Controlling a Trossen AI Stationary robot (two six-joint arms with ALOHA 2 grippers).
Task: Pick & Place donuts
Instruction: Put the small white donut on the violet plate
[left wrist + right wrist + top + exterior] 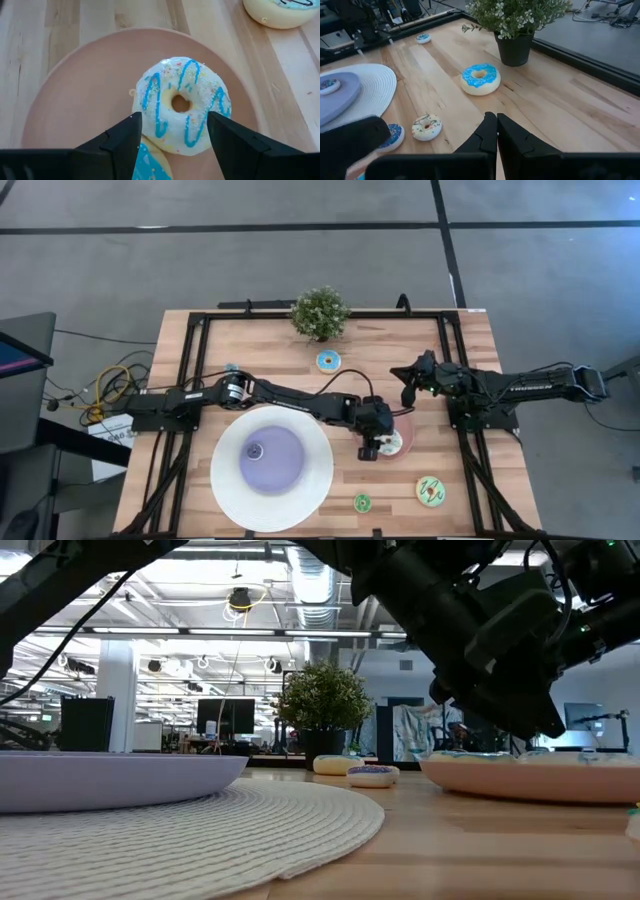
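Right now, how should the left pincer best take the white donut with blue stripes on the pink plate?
From straight above, across the ring's outer edges: the white donut lies flat beside another donut, with the open left pincer already straddling it over the pink plate.

Faint lettering, perhaps "TROSSEN", on the right arm [530,388]
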